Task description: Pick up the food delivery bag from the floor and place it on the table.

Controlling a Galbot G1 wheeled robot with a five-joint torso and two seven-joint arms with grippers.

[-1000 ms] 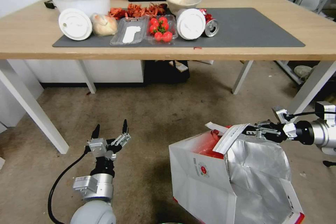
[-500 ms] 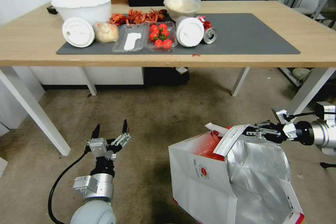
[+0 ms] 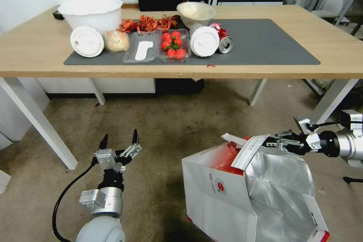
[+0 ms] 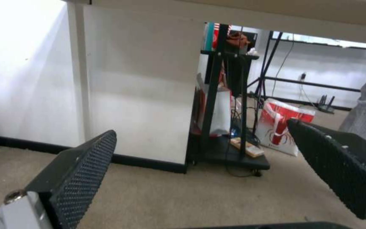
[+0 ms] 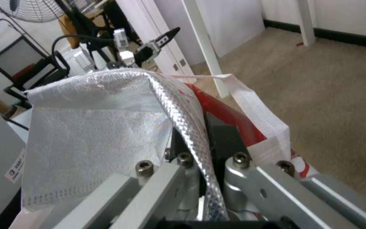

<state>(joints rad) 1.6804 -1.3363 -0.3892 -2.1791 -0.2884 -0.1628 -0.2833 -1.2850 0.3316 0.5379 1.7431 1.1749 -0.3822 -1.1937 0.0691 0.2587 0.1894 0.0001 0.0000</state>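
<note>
While held off the floor (image 3: 159,121) in front of the table (image 3: 30,51), the food delivery bag (image 3: 223,193) hangs tilted, mouth open and turned up toward the robot's right, silver foil lining exposed, red inner panel visible near the rim. Contents of the bag cannot be made out. Pinched at its top edge by the right gripper (image 3: 273,143), jaws pressed together on the foil-lined rim; in the right wrist view, black pads (image 5: 223,135) clamped on either side of the foil edge (image 5: 183,105), a white strap handle (image 3: 247,150) folded over just beside them. Long axis of the bag leaning from its base near the camera up toward the right gripper; round red logo (image 3: 219,183) on the white face turned to the robot's left.

Left gripper (image 3: 119,144) low over the floor, well apart from the bag, fingers (image 4: 83,165) spread wide and empty, pointing toward the table.

On the table's dark grey mat (image 3: 272,43): large white bowl (image 3: 90,11), two white lids (image 3: 87,41) propped on edge, clear tray of cherry tomatoes (image 3: 174,43), second clear tray (image 3: 141,47) with a white piece inside, beige bowl (image 3: 196,12), tipped can (image 3: 225,44), heap of red scraps (image 3: 149,23). Slanted white table legs (image 3: 36,121), brownish-grey stained floor beneath.
</note>
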